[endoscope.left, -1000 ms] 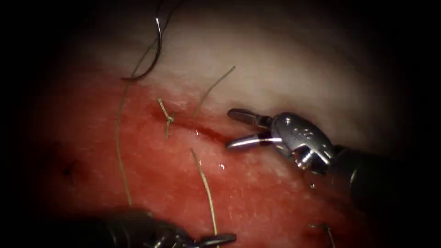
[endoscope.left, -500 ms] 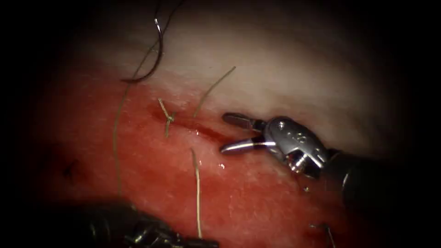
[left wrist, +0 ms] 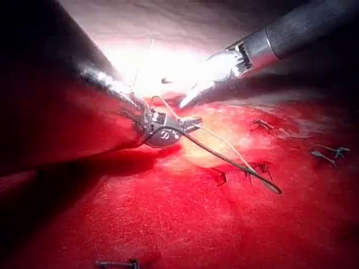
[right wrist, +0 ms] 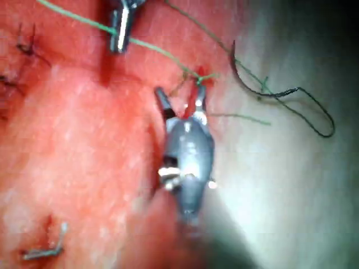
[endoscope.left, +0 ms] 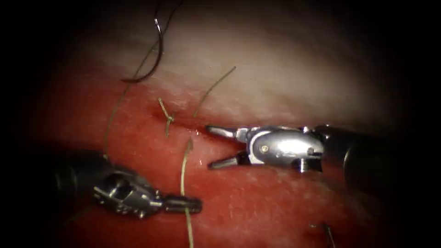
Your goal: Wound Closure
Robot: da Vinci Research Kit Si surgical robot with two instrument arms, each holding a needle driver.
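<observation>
Near the middle of the endoscope view, the right arm's tool (endoscope.left: 212, 147) lies across the cut (endoscope.left: 193, 125) in the tissue (endoscope.left: 275, 202) with its jaws spread wide and holding nothing; one jaw tip rests at the cut's right end, the other points over the red surface just below it; in the right wrist view the same tool (right wrist: 180, 105) shows its two jaws parted, their tips beside the cut. Lower left, the left arm's tool (endoscope.left: 195, 205) has its jaws pressed together on the thread (endoscope.left: 183, 172), pinching it where the strand runs up from the frame's lower edge toward the cut; in the left wrist view this tool (left wrist: 193, 122) grips the pale thread toward the tips of its jaws. Up at the far left of the cut, the curved needle (endoscope.left: 156, 50) lies free on the pale part of the tissue, held by neither tool and not driven in; a thread trails down from it along the left side; a tied knot (endoscope.left: 168, 118) with short cut ends (endoscope.left: 216, 87) sits on the cut, and red fluid (endoscope.left: 138, 138) covers the tissue around it.
</observation>
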